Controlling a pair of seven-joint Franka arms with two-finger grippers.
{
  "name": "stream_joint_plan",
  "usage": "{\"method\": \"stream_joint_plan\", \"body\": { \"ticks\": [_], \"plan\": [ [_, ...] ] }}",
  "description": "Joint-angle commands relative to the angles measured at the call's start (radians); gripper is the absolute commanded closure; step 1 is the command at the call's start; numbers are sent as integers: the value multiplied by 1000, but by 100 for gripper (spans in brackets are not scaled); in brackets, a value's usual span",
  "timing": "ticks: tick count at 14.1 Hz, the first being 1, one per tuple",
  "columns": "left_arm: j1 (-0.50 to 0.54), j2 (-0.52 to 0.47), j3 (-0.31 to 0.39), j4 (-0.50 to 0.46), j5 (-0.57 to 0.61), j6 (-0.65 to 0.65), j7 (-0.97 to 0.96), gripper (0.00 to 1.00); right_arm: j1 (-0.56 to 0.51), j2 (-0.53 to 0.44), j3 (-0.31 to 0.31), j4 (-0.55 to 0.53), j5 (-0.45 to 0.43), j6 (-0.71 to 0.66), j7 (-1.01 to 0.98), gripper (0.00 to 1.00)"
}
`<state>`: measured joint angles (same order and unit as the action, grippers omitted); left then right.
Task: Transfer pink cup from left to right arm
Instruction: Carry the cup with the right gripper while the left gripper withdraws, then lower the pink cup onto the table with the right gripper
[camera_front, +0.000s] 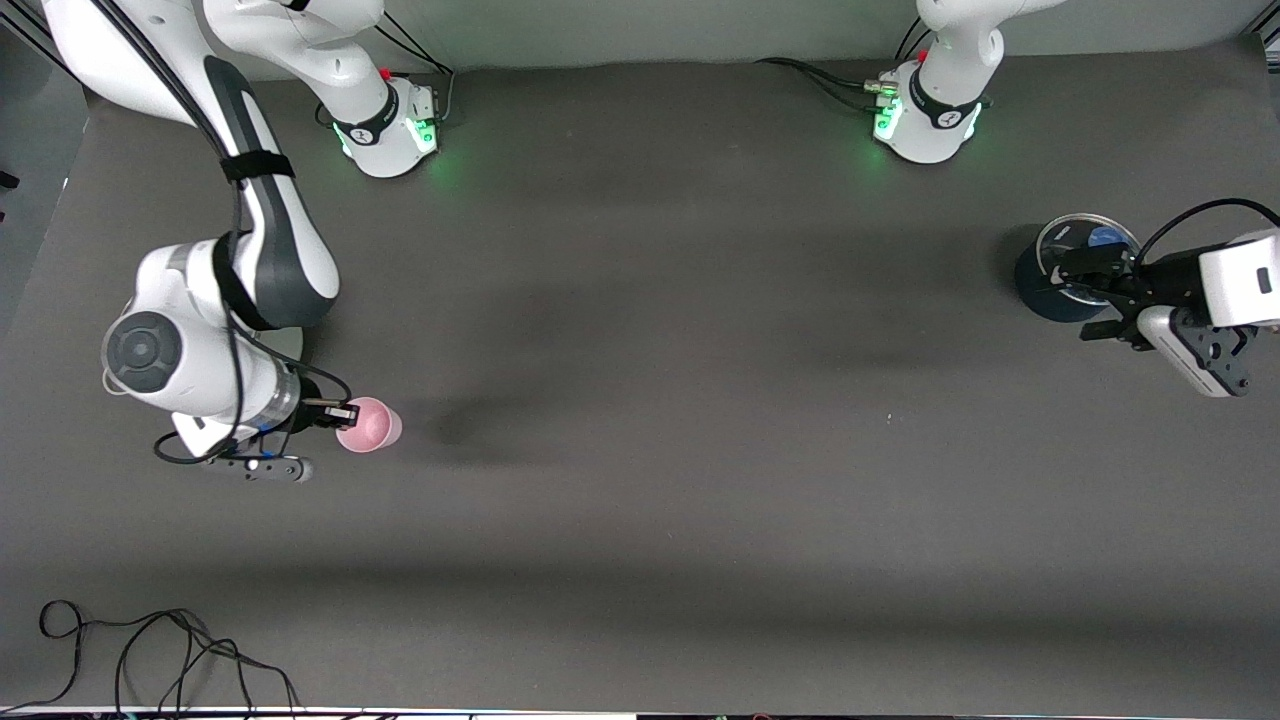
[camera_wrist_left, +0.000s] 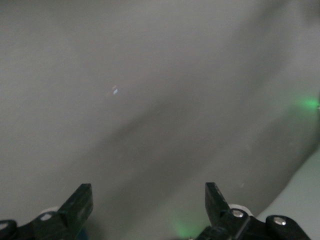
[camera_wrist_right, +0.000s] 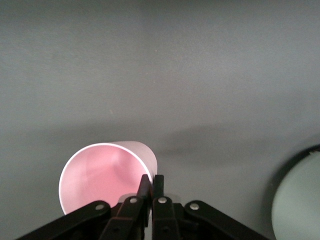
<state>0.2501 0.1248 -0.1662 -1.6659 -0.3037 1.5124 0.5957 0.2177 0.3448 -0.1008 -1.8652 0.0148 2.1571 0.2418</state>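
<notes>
At the right arm's end of the counter, the right tool is pinching the pink cup by its wall at the rim, its fingers pressed almost together on the thin plastic. The cup is hanging off the fingertips with its open mouth showing to the front camera, and its shadow, lying apart from it, is suggesting that it is off the surface.

The left tool is hovering over the edge of a dark pot at the left arm's end, fingers spread and holding nothing.

So the cup is sitting in the right arm's grasp, well apart from the left tool, with the counter's whole middle lying between them
</notes>
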Motion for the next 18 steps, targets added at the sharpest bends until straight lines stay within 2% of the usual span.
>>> {"method": "stream_joint_plan", "body": {
  "ticks": [1,5,8,10,11,12,13,15,18],
  "plan": [
    [-23,13,5,107,118,-61,-120,0,2,-38,-16,-142,-19,153,-32,100],
    [-57,10,2,166,271,-113,-294,0,-46,-27,-17,-235,-19,282,-93,100],
    [-63,-8,2,170,296,-121,-514,0,-69,-27,-17,-282,-19,334,-110,100],
    [-93,-22,2,161,328,-98,-585,0,-70,-26,-17,-287,-19,339,-111,98],
    [-104,-31,-3,149,340,-81,-608,0,-70,-26,-17,-287,-18,339,-110,42],
    [-121,-37,-3,137,348,-71,-632,0,-70,-29,-17,-287,-16,336,-110,5],
    [-129,-43,-4,129,348,-58,-643,0,-72,-33,-19,-287,-16,331,-111,2],
    [-129,-56,-4,124,348,-44,-645,0,-72,-59,-19,-282,-16,307,-110,0],
    [-127,-82,-6,104,348,-9,-629,0,-67,-136,-39,-235,-16,166,-114,0]
  ]
}}
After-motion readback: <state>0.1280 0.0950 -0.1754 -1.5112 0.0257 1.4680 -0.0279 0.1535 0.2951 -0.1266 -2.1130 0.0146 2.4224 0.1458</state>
